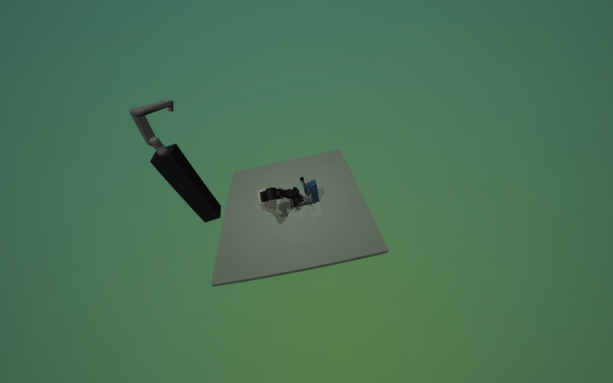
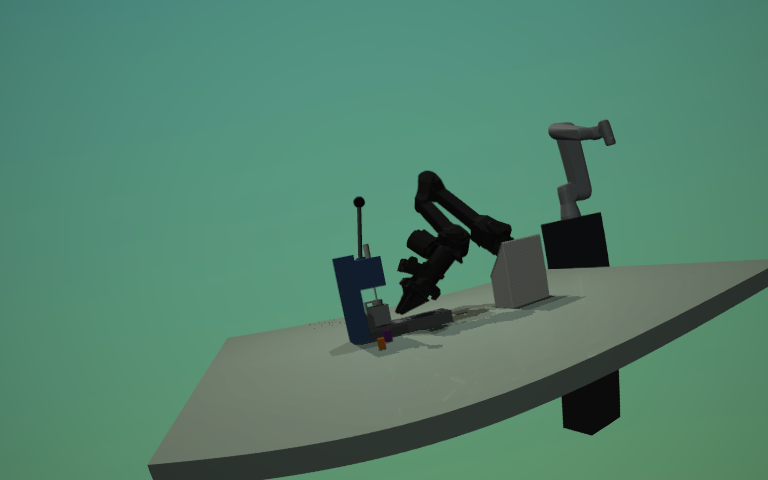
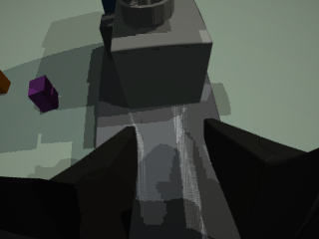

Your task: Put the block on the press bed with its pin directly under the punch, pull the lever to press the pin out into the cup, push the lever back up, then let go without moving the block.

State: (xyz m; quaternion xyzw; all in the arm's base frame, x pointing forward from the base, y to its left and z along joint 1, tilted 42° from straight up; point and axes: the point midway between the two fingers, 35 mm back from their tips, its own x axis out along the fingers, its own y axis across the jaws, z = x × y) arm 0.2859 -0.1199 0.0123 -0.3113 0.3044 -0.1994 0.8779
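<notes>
While my tool point(image 1: 302, 199) point(image 2: 399, 311) point(image 3: 170, 131) slants down in front of the press, its fingers stand apart with nothing clamped between them, one on either side of the view across the bed point(image 2: 424, 320) point(image 3: 115, 134). Just ahead of them I have the block point(image 2: 380, 314) point(image 3: 159, 75), sitting upright on the bed near the blue press frame point(image 1: 314, 190) point(image 2: 349, 305) point(image 3: 108, 6). It looks like a squat, plain grey box: the wrist view gives me a dark, flat front face, a paler top with crisp edges, and a small bright patch at one top corner. A round grey collar point(image 2: 375, 302) point(image 3: 146, 19) lies over its top, cut off by the picture's edge, so I can't see the pin or judge its alignment. A thin punch rod point(image 2: 375, 293) reaches down above the block from the press head. Over that, the lever point(image 2: 359, 229) stands up, its black knob point(image 1: 302, 179) point(image 2: 359, 202) at the top. Beside the bed, a purple piece point(image 2: 387, 335) point(image 3: 44, 94) and an orange one point(image 2: 381, 343) point(image 3: 4, 83) rest on the bench point(image 1: 280, 252) point(image 2: 339, 396) point(image 3: 269, 60). Farther back, my black arm point(image 2: 453, 209) rises from a pale pedestal point(image 2: 529, 271), and a grey arm point(image 1: 144, 128) point(image 2: 574, 164) stands beyond the bench on a black column point(image 1: 185, 183) point(image 2: 574, 242).
</notes>
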